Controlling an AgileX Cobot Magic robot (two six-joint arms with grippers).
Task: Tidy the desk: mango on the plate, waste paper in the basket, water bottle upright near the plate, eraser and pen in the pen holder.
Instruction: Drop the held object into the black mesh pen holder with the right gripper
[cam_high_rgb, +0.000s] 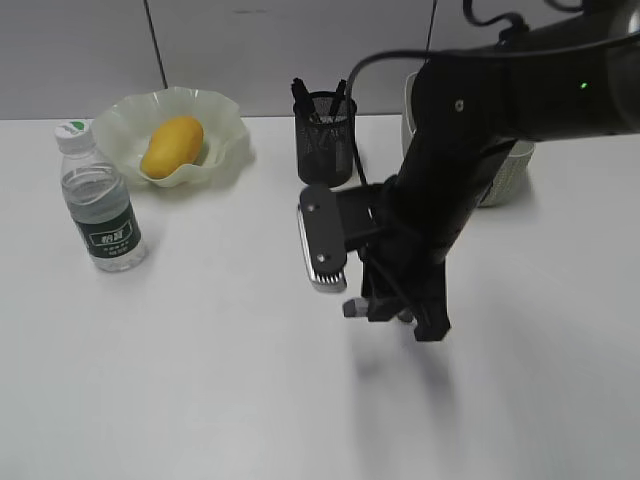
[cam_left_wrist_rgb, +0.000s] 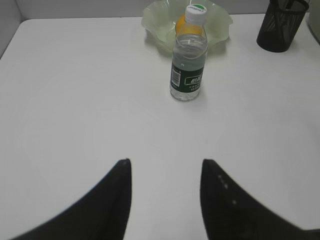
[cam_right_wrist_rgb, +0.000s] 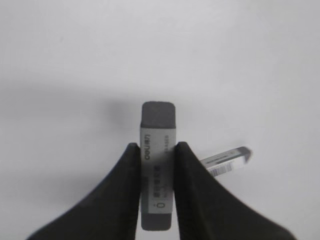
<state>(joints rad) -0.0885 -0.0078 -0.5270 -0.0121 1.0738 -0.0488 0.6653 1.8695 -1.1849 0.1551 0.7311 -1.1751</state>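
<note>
My right gripper (cam_right_wrist_rgb: 155, 146) is shut on the eraser (cam_right_wrist_rgb: 158, 117), a grey block in a printed sleeve, over the white desk (cam_right_wrist_rgb: 75, 60). From outside, this gripper (cam_high_rgb: 400, 318) hangs at mid-desk with the eraser's end (cam_high_rgb: 352, 308) poking out left. The mango (cam_high_rgb: 172, 145) lies on the wavy green plate (cam_high_rgb: 225, 120). Next to the plate, the water bottle (cam_high_rgb: 100, 200) stands upright. Dark pen tops (cam_high_rgb: 300, 95) stick out of the black mesh pen holder (cam_high_rgb: 325, 135). My left gripper (cam_left_wrist_rgb: 165, 162) is open and empty, facing the bottle (cam_left_wrist_rgb: 189, 60). The waste paper is out of view.
The pale green basket (cam_high_rgb: 510, 175) stands at the back right, mostly hidden behind my right arm. A small strip with a barcode (cam_right_wrist_rgb: 227, 160) lies on the desk just right of the right gripper's fingers.
</note>
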